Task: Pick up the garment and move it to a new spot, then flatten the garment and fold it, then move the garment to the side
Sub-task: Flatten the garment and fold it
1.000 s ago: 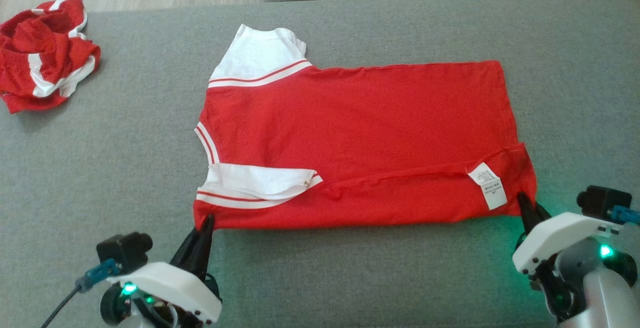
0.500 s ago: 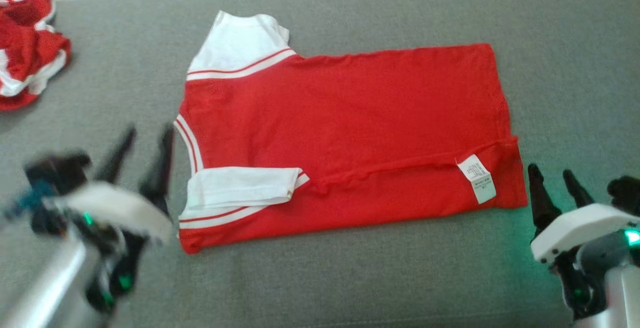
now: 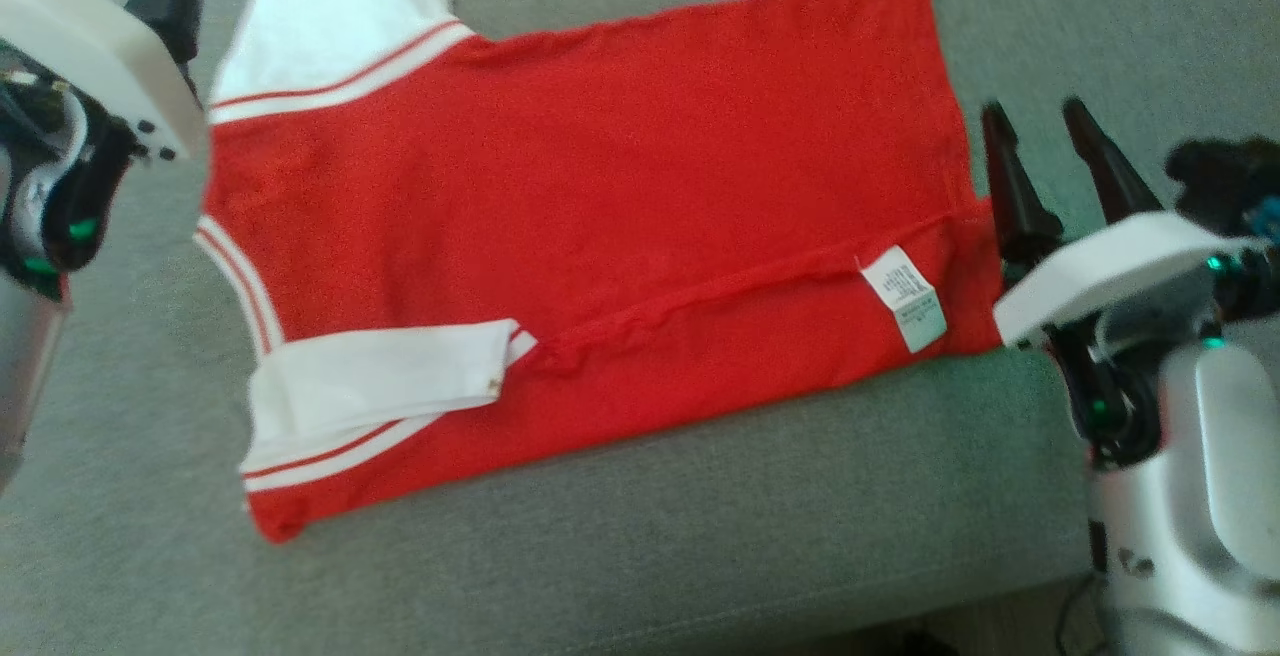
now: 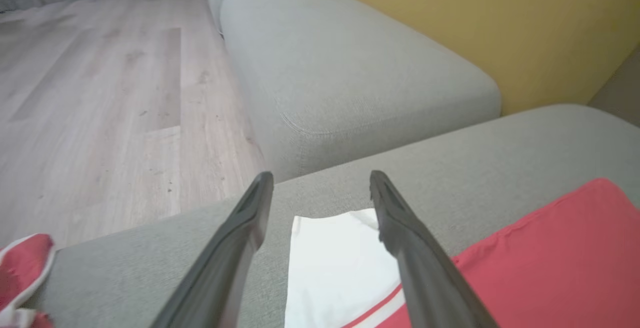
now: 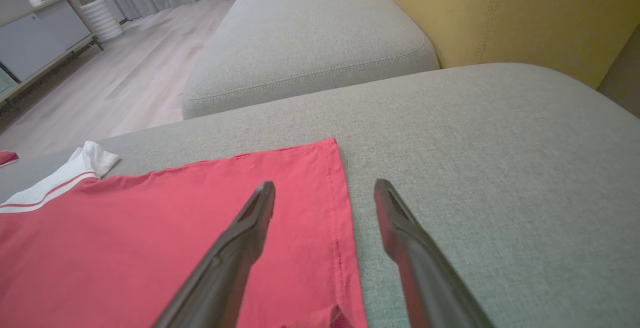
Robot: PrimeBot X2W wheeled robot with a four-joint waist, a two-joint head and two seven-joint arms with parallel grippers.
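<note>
The grey sofa cushion (image 3: 700, 556) carries the red garment (image 3: 600, 186), lying flat at centre, its near edge folded over. The right gripper (image 3: 1033, 114) hovers at 3 o'clock beside the hem, wide open and empty. The left gripper (image 4: 321, 177), at 10 o'clock, gapes empty by the white sleeve (image 4: 335, 263).

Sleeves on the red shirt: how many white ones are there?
2. The far sleeve lies flat by the open left pincer. The near sleeve is folded onto the shirt. None seems hidden.
</note>
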